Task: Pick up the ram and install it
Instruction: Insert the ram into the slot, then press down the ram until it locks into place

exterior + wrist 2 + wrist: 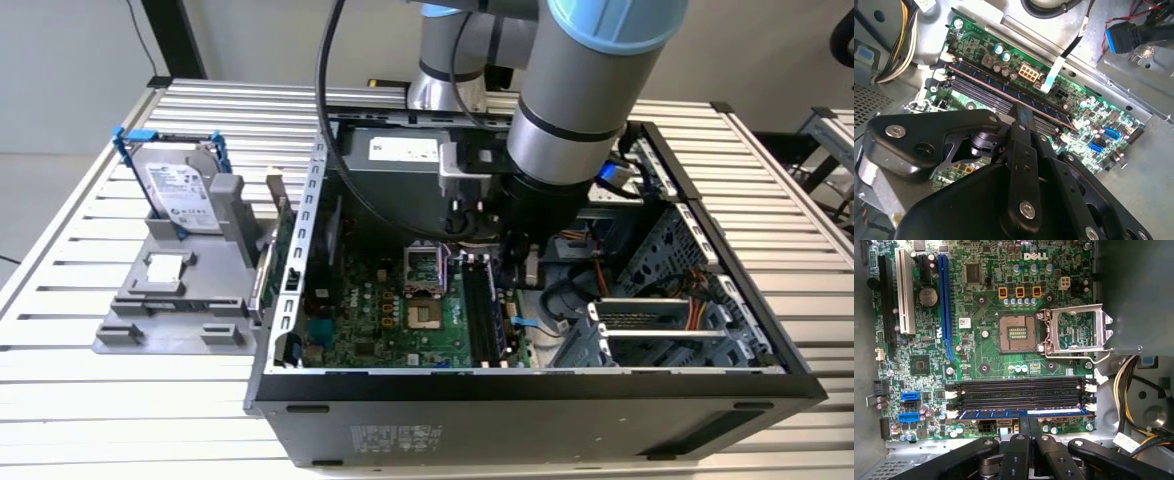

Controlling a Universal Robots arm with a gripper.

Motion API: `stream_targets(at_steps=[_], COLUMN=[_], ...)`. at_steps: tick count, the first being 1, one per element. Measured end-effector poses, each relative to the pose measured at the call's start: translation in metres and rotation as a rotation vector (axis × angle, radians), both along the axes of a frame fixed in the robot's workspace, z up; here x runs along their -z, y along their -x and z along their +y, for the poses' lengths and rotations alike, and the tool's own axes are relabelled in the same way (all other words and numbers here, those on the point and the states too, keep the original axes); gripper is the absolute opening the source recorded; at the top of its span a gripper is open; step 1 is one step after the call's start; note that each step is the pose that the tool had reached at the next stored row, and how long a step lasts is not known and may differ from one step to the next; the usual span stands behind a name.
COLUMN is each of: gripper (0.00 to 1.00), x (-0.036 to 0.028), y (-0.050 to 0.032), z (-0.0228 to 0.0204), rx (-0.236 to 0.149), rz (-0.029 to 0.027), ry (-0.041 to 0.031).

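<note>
The arm reached down into the open computer case, which lay on its side on the slatted metal surface. In the exterior view the pincer sat low over the green motherboard, at the bank of memory slots.

In the first wrist view, the ram lay along the memory slot nearest the board's edge, its blue face and row of chips showing, with 3 empty black slots beside it toward the processor socket. The pincer had its 2 fingers pressed close together on the stick's upper edge near the middle, pinching it. In the second wrist view the ram showed as a thin dark strip standing on edge in its slot, the fingertip right on top of it.

On the exterior view's left, a silver hard drive in a blue frame stood upright in a grey holder, well apart from the case.
</note>
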State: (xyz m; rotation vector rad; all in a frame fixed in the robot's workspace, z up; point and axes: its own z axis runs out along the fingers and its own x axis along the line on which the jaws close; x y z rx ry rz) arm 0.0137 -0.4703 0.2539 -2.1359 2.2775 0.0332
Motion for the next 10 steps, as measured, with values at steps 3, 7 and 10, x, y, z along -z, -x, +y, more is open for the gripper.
stream_targets(at_steps=[3,7,10], gripper=[0.00,0.00,0.00], x=[0.0051,0.0124,0.0178], y=[0.0000,0.0000,0.0000], z=[0.0000,0.0000,0.0001], rx=[0.000,0.000,-0.001], rz=[0.0001,0.0000,0.0001], ry=[0.0002,0.0002,0.0001])
